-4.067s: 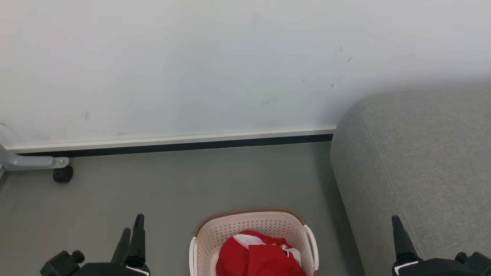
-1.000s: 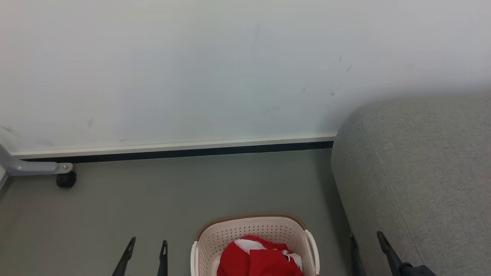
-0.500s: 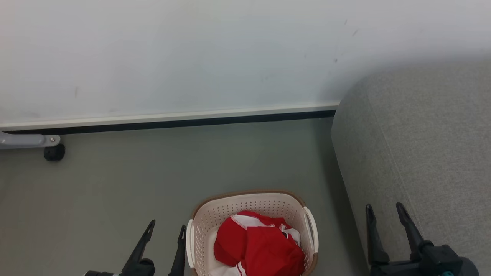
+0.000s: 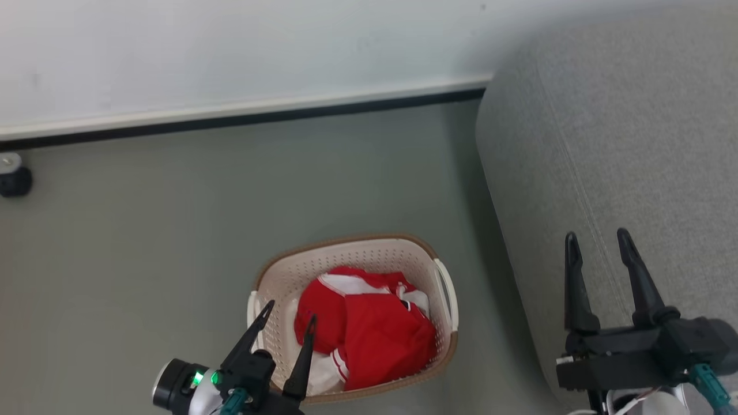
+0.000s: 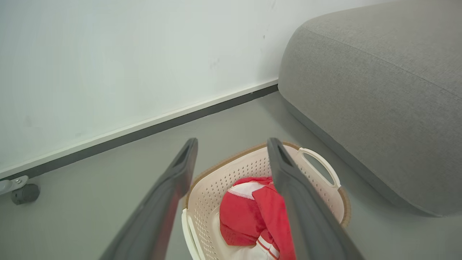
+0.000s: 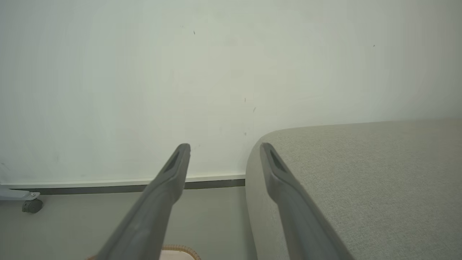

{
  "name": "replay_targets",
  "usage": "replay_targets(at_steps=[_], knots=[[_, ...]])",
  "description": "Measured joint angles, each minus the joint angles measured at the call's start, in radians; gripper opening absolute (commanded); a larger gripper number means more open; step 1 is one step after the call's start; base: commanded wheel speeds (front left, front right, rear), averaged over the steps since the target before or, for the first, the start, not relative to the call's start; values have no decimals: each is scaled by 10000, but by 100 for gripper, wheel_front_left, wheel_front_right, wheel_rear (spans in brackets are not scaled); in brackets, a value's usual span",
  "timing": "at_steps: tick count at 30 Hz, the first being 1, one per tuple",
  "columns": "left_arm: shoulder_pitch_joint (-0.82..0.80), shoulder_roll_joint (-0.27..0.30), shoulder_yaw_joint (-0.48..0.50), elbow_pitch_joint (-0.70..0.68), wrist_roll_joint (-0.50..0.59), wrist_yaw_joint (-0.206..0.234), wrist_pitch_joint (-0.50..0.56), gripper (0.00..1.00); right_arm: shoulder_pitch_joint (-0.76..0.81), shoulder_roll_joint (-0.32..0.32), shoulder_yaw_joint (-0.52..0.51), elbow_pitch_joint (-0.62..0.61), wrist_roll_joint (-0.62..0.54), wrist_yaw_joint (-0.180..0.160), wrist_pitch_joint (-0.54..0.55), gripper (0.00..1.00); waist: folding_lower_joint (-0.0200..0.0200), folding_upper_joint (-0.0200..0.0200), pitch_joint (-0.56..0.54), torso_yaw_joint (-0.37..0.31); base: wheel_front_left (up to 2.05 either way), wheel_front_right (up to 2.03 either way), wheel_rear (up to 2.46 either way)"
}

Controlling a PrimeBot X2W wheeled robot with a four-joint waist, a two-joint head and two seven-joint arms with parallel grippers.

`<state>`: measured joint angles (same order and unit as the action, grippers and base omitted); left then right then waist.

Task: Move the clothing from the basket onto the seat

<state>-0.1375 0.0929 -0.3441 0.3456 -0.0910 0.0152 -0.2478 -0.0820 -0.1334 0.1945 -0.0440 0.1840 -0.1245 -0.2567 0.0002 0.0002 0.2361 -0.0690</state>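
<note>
The red clothing (image 4: 369, 331) with white trim lies bunched inside the cream basket (image 4: 346, 253) on the floor; the left wrist view shows the clothing (image 5: 249, 216) and the basket (image 5: 231, 169) between and beyond my fingers. My left gripper (image 4: 290, 316) is open, its tips over the basket's left rim and above the clothing, holding nothing. My right gripper (image 4: 597, 241) is open and empty over the left edge of the grey seat (image 4: 646, 144). The seat (image 5: 379, 79) lies right of the basket, and the right wrist view shows the seat (image 6: 379, 162) against the wall.
A white wall with a dark baseboard (image 4: 242, 118) runs behind the basket. A black caster (image 4: 12, 181) on a grey frame sits at the far left by the wall. Grey floor (image 4: 144, 242) spreads left of and behind the basket.
The head camera has tilted down, so the basket shows whole. Both grippers have come further into view; the left one has moved over the basket's left rim.
</note>
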Motion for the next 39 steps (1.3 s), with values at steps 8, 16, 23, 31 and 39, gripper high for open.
replay_targets(at_steps=[8,16,23,31,39], knots=[[-662,-65,-403,1060,362,-171,201,100,-560,69,61,-514,-77,0,0,100,0,0,1015,-514,0,0,0],[-1600,-84,-579,1875,573,-257,435,100,-937,77,-15,-895,-90,0,0,100,1,0,2064,-1010,0,0,0],[-2417,-123,-704,2422,767,-343,546,100,-1319,180,-19,-1200,-92,0,-2,100,-1,0,3000,-1384,0,0,0],[-3359,-153,-777,2915,943,-430,675,100,-1745,224,-167,-1613,-92,0,-2,100,0,1,4089,-1710,0,0,0],[-4219,-13,-683,3352,1016,-506,849,100,-2247,322,-282,-1950,-102,0,-2,100,0,1,5172,-1908,0,0,0]])
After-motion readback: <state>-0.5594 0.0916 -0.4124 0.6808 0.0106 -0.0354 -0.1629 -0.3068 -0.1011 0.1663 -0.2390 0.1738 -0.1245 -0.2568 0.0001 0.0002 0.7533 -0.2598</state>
